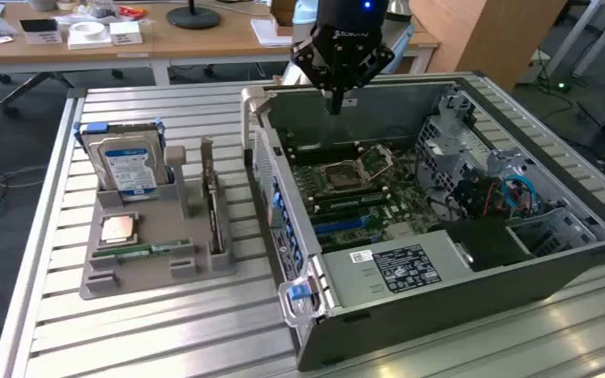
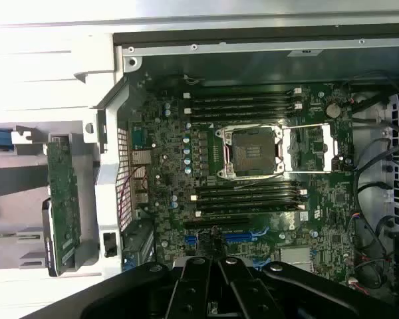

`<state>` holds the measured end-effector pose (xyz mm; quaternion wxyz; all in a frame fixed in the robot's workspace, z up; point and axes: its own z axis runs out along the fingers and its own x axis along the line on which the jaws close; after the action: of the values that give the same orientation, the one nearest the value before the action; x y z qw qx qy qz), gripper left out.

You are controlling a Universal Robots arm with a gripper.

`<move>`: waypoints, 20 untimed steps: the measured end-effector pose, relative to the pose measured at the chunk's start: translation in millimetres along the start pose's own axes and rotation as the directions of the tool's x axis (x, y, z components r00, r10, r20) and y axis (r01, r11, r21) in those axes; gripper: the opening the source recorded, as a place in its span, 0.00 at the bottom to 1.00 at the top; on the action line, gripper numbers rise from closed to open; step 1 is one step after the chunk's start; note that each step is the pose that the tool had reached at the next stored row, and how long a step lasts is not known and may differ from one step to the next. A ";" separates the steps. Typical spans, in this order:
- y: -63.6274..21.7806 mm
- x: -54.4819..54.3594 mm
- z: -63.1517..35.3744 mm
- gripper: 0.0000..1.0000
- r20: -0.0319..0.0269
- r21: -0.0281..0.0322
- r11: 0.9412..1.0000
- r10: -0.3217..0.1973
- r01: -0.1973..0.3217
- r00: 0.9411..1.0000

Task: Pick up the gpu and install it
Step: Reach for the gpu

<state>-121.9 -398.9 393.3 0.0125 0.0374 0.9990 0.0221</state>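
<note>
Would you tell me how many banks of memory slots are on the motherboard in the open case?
2. One bank lies between the CPU socket and the case wall; the other bank lies on the socket's opposite side, toward the blue slots. The gripper may hide more.

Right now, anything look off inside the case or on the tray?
Nothing spilled or askew. One oddity: the CPU socket stands empty, its retention plate flipped open. The gpu stands on edge in the tray.

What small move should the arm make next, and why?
Probably sideways toward the exterior view's left: the gripper hangs shut and empty over the open case, while the gpu stands in the gray holder outside it.
</note>
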 end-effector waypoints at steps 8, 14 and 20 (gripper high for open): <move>0.0 1.0 0.0 0.11 0.000 0.000 1.000 0.000 0.000 1.000; -0.3 4.2 0.0 0.11 0.000 0.000 1.000 0.000 0.000 1.000; -0.6 7.6 0.0 0.11 0.000 0.000 1.000 0.000 0.000 1.000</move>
<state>-129.5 -398.9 393.1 0.0125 0.0374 0.9990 0.0221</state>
